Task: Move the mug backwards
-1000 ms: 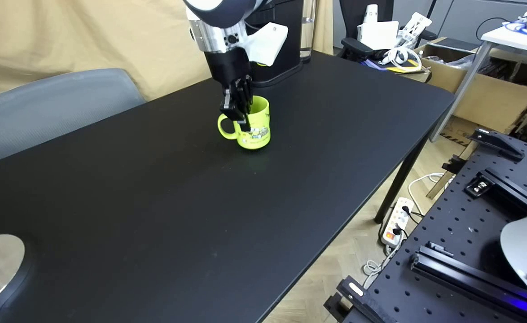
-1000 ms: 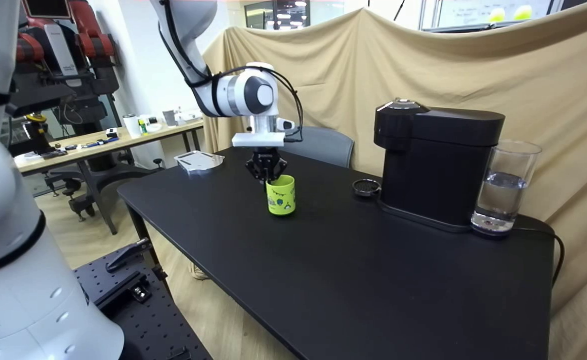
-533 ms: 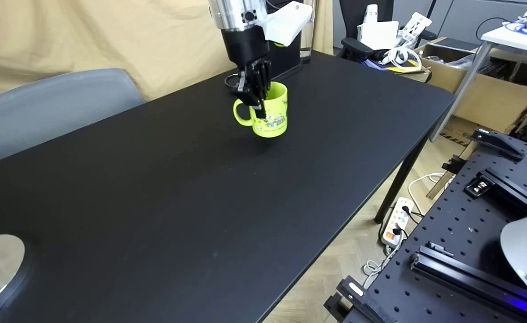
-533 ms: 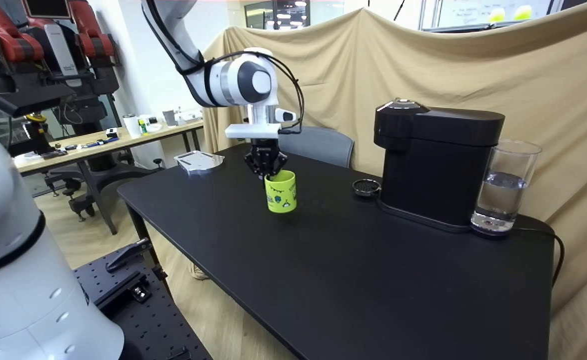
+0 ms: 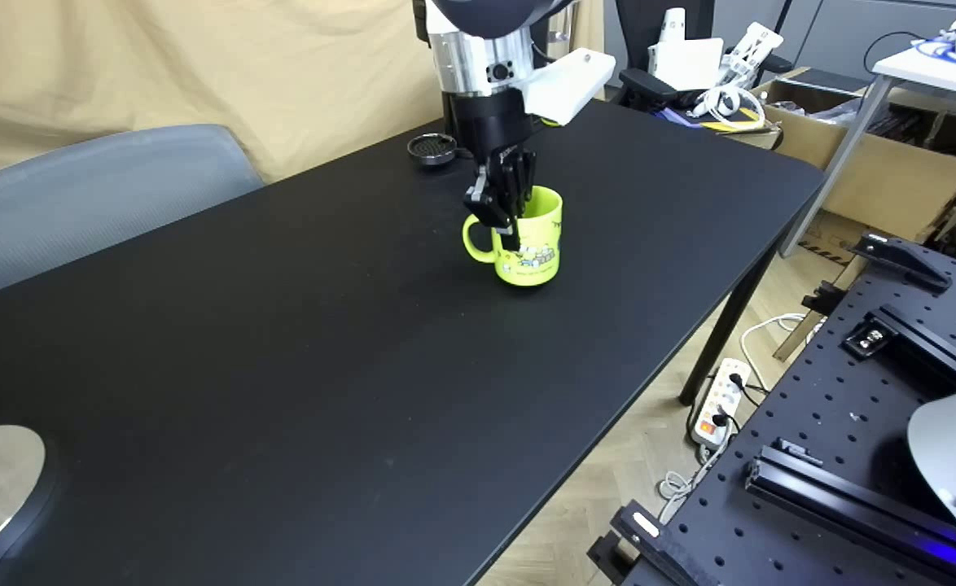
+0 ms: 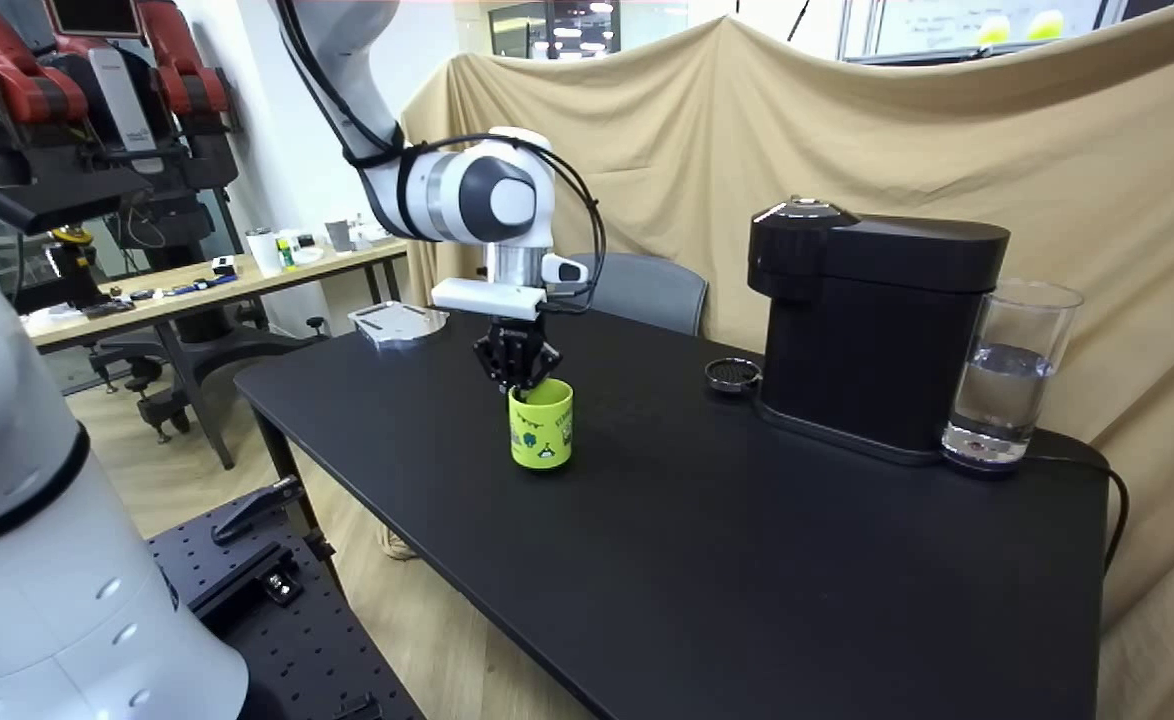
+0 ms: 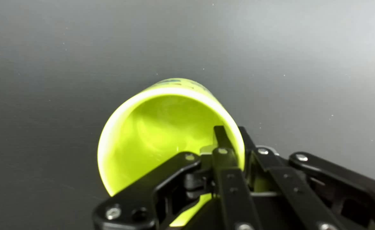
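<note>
The lime mug (image 5: 539, 248) is upright over the black table in both exterior views; it also shows in an exterior view (image 6: 542, 432). Its printed wall faces out, and its loop handle (image 5: 478, 247) points left. My gripper (image 5: 515, 232) is shut on the mug's wall at the rim. In the wrist view the gripper (image 7: 231, 131) has one finger inside the mug (image 7: 162, 127) and one outside. The mug's base is at or just above the table; I cannot tell if it touches. The inner fingertip is hidden in the exterior views.
A black coffee machine (image 6: 867, 340) stands on the table with a glass of water (image 6: 997, 410) beside it. A small round metal-rimmed piece (image 6: 732, 374) lies before the machine. A grey chair (image 5: 103, 203) stands behind the table. The table's edge (image 5: 633, 391) runs on the robot's side.
My gripper has carried the mug from near the coffee machine side toward the robot's table edge. It was higher half a second ago and is now lower. The grip is the same.
</note>
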